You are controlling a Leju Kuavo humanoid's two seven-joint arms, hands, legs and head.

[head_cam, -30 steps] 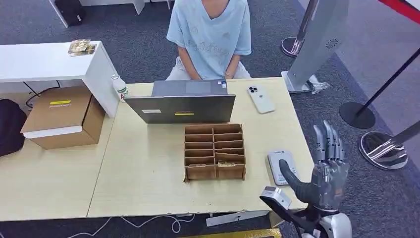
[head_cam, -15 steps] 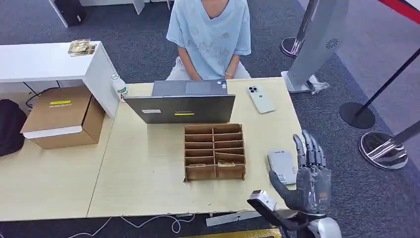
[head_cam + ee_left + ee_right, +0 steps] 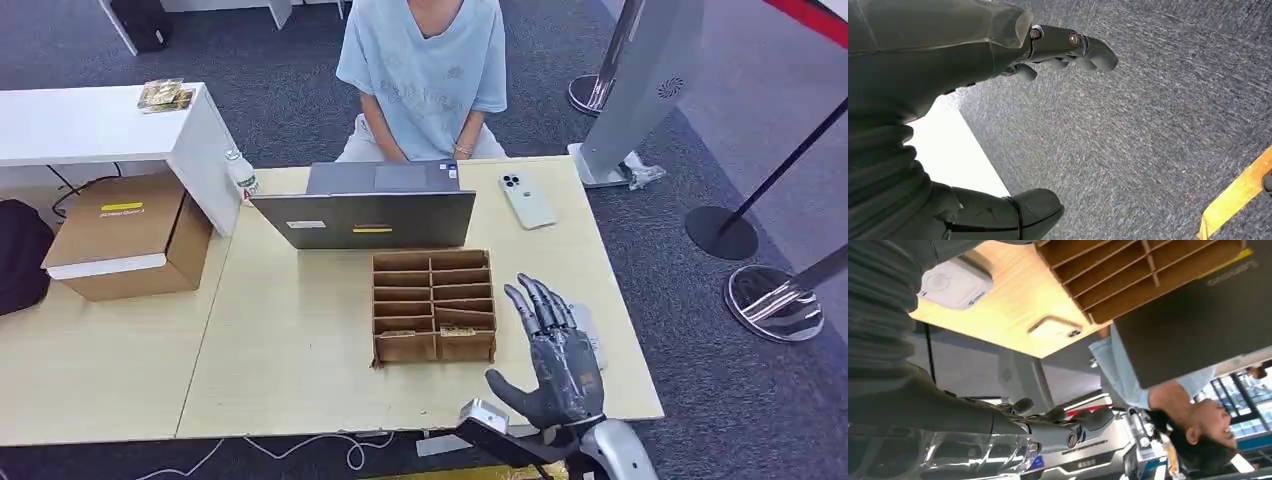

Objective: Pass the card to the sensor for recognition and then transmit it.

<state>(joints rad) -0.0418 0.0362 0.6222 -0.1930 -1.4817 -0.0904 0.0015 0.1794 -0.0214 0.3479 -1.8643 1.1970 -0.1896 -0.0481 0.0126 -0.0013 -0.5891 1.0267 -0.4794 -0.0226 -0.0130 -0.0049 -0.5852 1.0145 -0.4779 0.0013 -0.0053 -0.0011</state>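
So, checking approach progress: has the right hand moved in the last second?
Yes. The right hand shifted left, toward the brown cardboard organizer, now overlapping the grey sensor.

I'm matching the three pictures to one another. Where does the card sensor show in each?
Head view: white card sensor on the table, right of the cardboard organizer, partly behind the right hand.
Right wrist view: sensor near the organizer.
Left wrist view: not in it.
Shared landmark: the organizer.

A pale wooden table (image 3: pixel 300 340) carries a brown cardboard divider tray (image 3: pixel 433 305) near its middle. Behind the tray stands an open grey laptop (image 3: pixel 365 205), with a white smartphone (image 3: pixel 526 200) lying face down beside it. A flat white card sensor (image 3: pixel 955 283) rests near the table's right edge. A small plastic bottle (image 3: pixel 241 176) stands at the far left corner.
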